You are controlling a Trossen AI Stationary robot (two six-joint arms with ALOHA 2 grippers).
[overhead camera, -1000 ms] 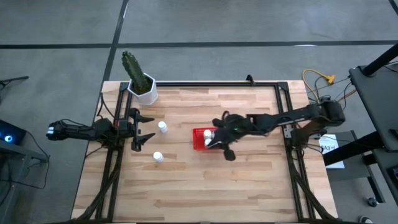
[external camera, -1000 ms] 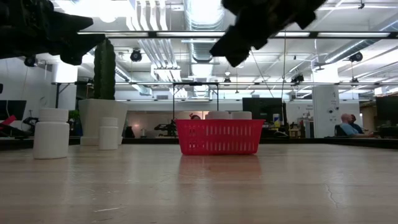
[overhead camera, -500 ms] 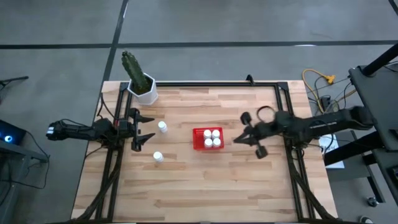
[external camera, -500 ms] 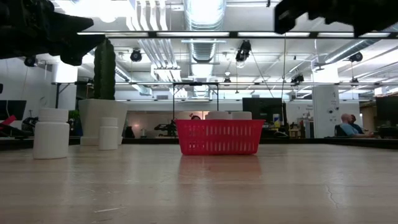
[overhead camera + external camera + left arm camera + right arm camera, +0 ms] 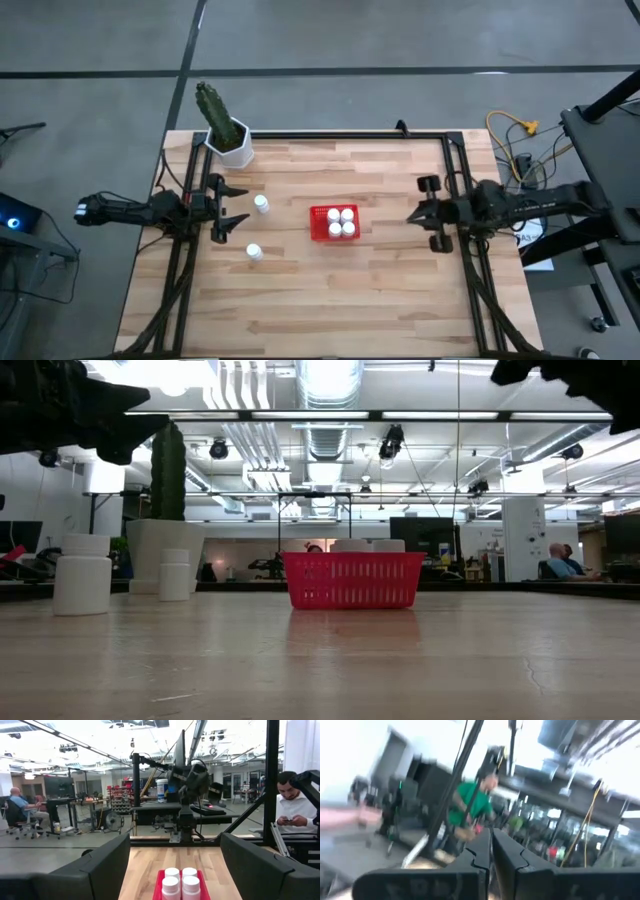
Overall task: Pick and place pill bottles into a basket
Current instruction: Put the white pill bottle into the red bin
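High view: right gripper [image 5: 417, 214] closed near table [image 5: 330, 300] edge.

At the far left corner of my wooden counter [image 5: 330, 290] stands a white pot [image 5: 236, 147] holding a tall green cactus [image 5: 212, 108], upright. Beyond the counter's edge lies grey floor [image 5: 400, 35], with a yellow cable [image 5: 520, 128] off to my right. Out in the room, a person in a white shirt [image 5: 296, 805] looks downward, and another sits at a desk [image 5: 556, 561].
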